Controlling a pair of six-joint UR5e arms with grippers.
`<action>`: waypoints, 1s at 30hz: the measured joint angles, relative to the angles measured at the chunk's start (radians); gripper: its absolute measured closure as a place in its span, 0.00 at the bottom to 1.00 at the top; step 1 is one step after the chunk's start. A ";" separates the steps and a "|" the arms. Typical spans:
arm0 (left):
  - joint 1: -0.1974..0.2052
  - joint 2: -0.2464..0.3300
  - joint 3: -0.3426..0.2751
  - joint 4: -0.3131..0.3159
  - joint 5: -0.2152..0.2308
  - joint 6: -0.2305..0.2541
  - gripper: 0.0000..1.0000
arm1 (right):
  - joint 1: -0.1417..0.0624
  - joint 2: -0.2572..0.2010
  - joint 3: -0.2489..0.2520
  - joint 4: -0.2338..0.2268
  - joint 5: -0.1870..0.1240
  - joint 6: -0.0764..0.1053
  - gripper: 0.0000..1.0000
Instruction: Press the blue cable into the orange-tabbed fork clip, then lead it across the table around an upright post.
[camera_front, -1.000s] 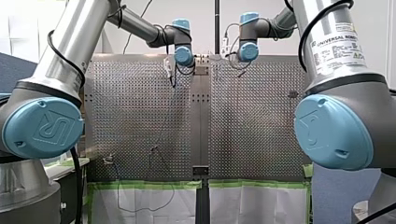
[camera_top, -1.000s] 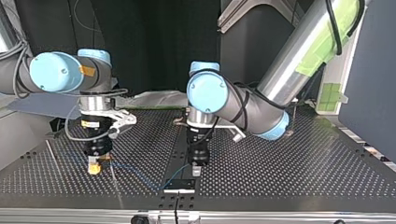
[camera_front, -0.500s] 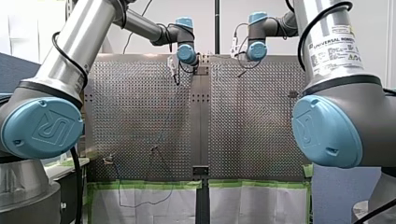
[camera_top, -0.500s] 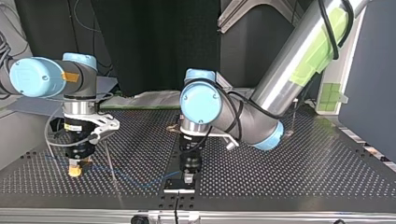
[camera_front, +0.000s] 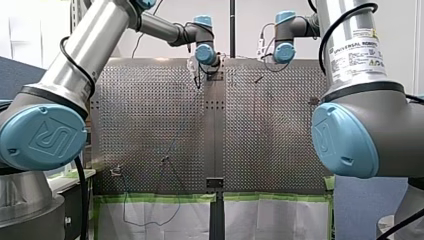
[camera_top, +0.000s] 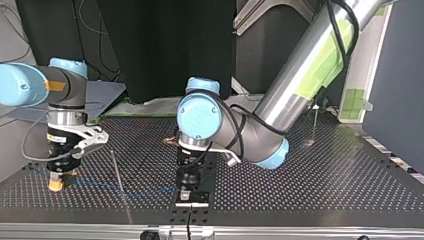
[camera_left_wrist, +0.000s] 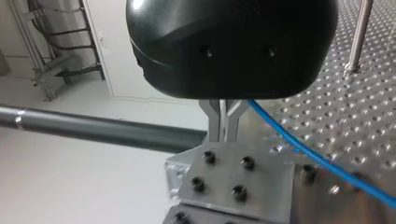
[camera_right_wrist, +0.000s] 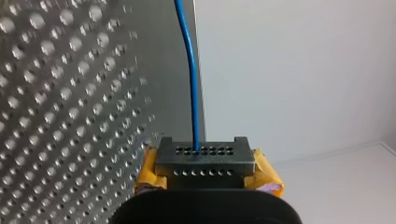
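My right gripper (camera_right_wrist: 201, 156) was clamped on a black block with holes, from which the blue cable (camera_right_wrist: 189, 70) rose straight out between its yellow pads (camera_right_wrist: 147, 175). It hung near the corner of the perforated table (camera_top: 325, 185) at the top view's left, by the edge nearest that camera. My left gripper (camera_left_wrist: 223, 135) had its metal fingers (camera_left_wrist: 215, 119) drawn together over a screwed metal bracket (camera_left_wrist: 243, 179) at the middle of that same edge. The cable ran just beside them; whether they pinched it could not be told. Between the two grippers the cable lay stretched low along that edge.

No view showed the orange-tabbed fork clip plainly, so its seating could not be confirmed. The lead across the table looked under way. Rounding a post seemed left to do, since the cable passed clear of the upright post (camera_left_wrist: 358, 32) without touching it.

Only the left wrist view showed the closed fingers and that post beyond the cable. Only the right wrist view showed the grip itself. The top view alone gave the whole span. The front view showed both wrists at the far edge, the grippers too small to read.
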 joint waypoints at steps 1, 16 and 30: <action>-0.004 -0.007 0.008 -0.007 -0.001 0.003 1.00 | -0.004 0.000 0.000 0.001 0.000 0.000 1.00; -0.044 -0.089 0.115 -0.056 0.009 0.010 1.00 | -0.070 -0.002 0.000 0.022 0.000 -0.002 1.00; -0.055 -0.172 0.220 -0.120 0.005 0.008 1.00 | -0.118 0.004 0.001 0.025 -0.023 -0.001 1.00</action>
